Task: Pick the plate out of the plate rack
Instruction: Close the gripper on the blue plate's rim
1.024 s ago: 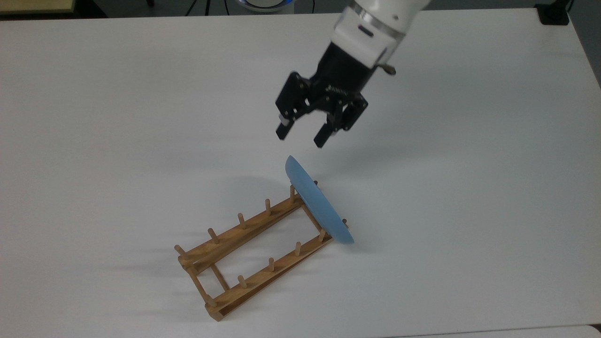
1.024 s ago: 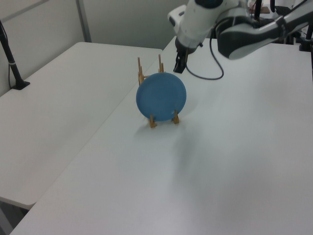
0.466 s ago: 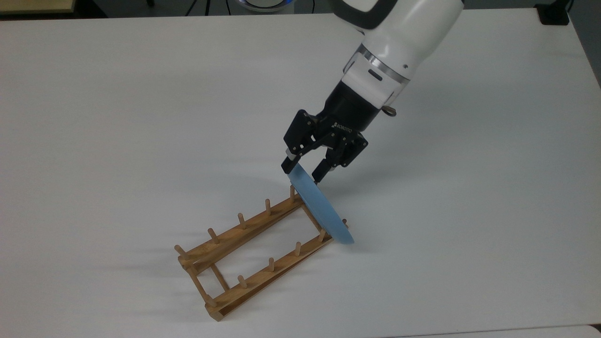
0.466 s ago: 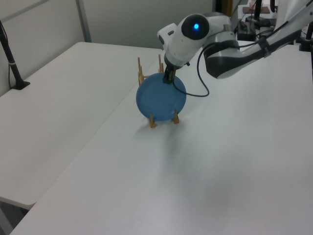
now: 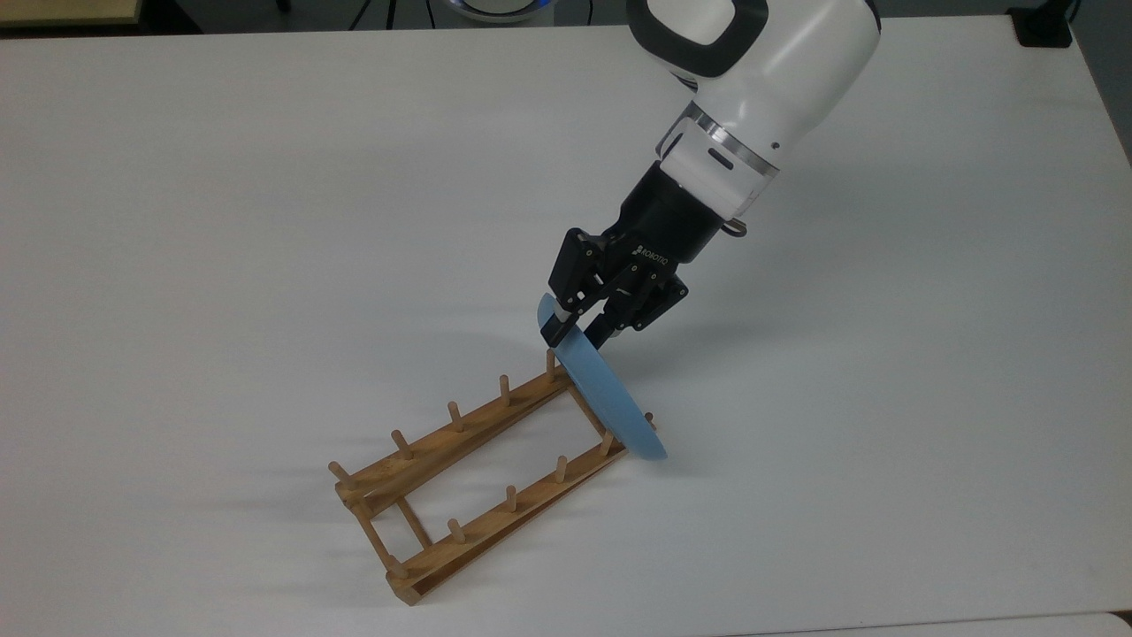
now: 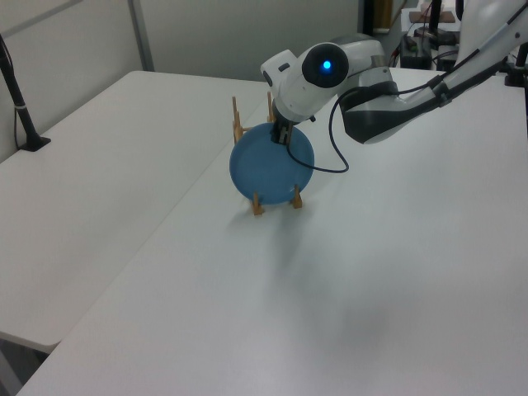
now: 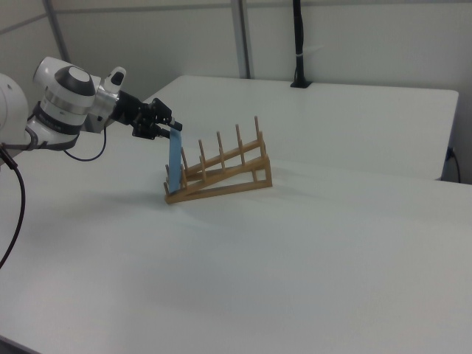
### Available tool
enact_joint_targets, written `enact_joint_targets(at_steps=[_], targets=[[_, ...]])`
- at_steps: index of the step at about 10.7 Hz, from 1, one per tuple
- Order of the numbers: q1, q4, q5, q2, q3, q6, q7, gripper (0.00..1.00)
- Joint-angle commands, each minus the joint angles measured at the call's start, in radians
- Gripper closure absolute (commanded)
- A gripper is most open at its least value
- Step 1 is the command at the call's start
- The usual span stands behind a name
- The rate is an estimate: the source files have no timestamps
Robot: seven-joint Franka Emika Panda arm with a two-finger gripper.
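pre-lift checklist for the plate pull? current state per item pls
1. Gripper at the plate top edge, one finger on each face: ok in the top view.
2. Jaws fully shut on the rim: cannot tell; they straddle it, but contact is not clear.
3. Plate seated upright in the end slot of the plate rack, at the top view's right end: ok.
4. Other slots free, nothing to snag along the rack: ok.
5. Rack flat on the table, low end under the plate in the right view: ok.
6. Cable looping from the wrist, clear of the plate: cannot tell; in the left view it hangs close beside the rim.
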Motion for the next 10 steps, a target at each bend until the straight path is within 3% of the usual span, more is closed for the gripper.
enact_joint_targets(at_steps=[1,5,10], targets=[[0.019,0.005,-0.057,0.008,-0.024,0.018,0.016,0.71],[0.026,0.002,-0.09,0.007,-0.024,0.017,0.013,0.87],[0.027,0.002,-0.114,-0.008,-0.025,0.012,0.015,0.91]])
